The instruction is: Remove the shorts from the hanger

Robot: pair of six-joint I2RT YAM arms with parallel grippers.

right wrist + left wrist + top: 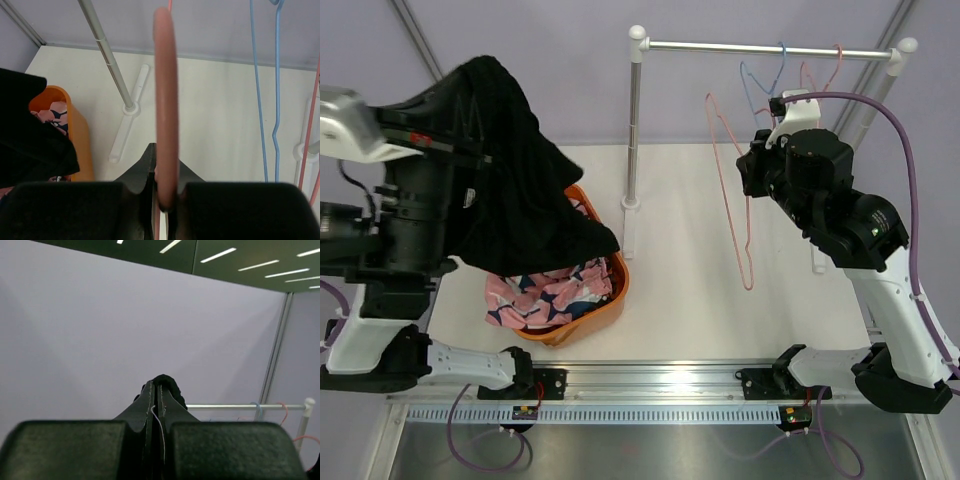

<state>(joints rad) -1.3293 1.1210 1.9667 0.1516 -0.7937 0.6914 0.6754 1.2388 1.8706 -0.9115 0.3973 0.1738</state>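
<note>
On the table [700, 300], the largest item is the clothes rack, its rail [770, 47] running across the far right.

Left arm: raised at the left side, with the black shorts [510, 170] draped over it. The left gripper [156, 390] is pinched fully closed on a fold of this cloth, and a small black lump shows at the fingertips in the wrist view. The garment's long axis runs downward from the pinch, and its lower hem hangs over the orange basket [617, 300].

Basket: stands directly beneath the hanging cloth, on the left of the table, and holds the pink shorts [545, 295] with navy and white blotches. No third garment can be made out.

Right arm: the right gripper [757, 165] is clamped narrowly on the wire of the pink hanger [165, 75], which carries no garment. It is well apart from the shorts, to their right. A blue hanger [276, 75] hangs bare from the rail just beside it.

Assessment: the black shorts appear already free of the hanger. The next move turns on one relation: the basket lies straight below the left gripper, so that arm alone is placed to act. Letting go there should drop the cloth inside. Cloth lying on the arm may snag.
</note>
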